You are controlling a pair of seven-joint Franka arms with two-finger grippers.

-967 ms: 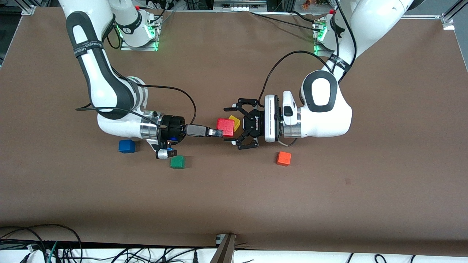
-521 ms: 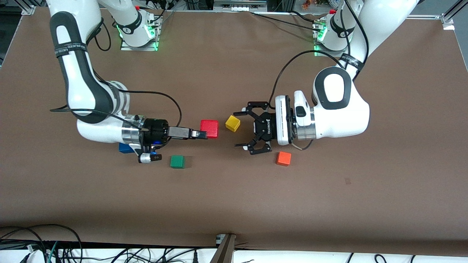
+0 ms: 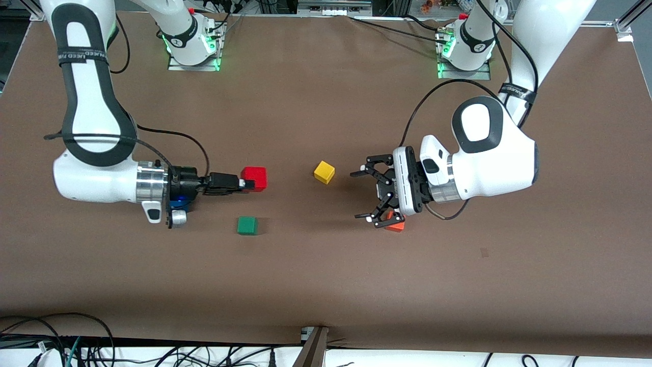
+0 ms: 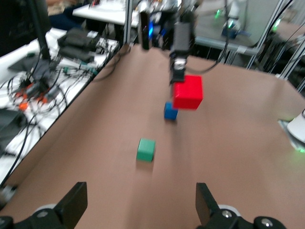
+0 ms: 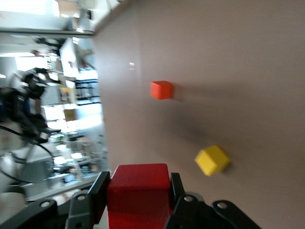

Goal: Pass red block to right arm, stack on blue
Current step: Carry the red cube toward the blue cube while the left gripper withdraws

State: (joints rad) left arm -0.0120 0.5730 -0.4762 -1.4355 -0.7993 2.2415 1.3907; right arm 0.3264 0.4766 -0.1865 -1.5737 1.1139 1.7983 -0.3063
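My right gripper (image 3: pixel 249 183) is shut on the red block (image 3: pixel 254 178) and holds it in the air, toward the right arm's end of the table. In the right wrist view the red block (image 5: pixel 138 193) fills the space between the black fingers (image 5: pixel 98 191). The blue cube (image 4: pixel 170 111) sits on the table under the right wrist; in the front view only a sliver of the blue cube (image 3: pixel 180 205) shows. My left gripper (image 3: pixel 364 195) is open and empty, over the table beside the orange cube (image 3: pixel 396 224). Its fingers (image 4: pixel 72 205) stand wide apart.
A green cube (image 3: pixel 247 225) lies nearer the front camera than the red block. The yellow cube (image 3: pixel 324 172) rests mid-table between the two grippers. Cables hang along the table's front edge.
The right arm has carried the red block away from the left gripper, toward its own end of the table. The left arm has drawn back toward its end, still open.
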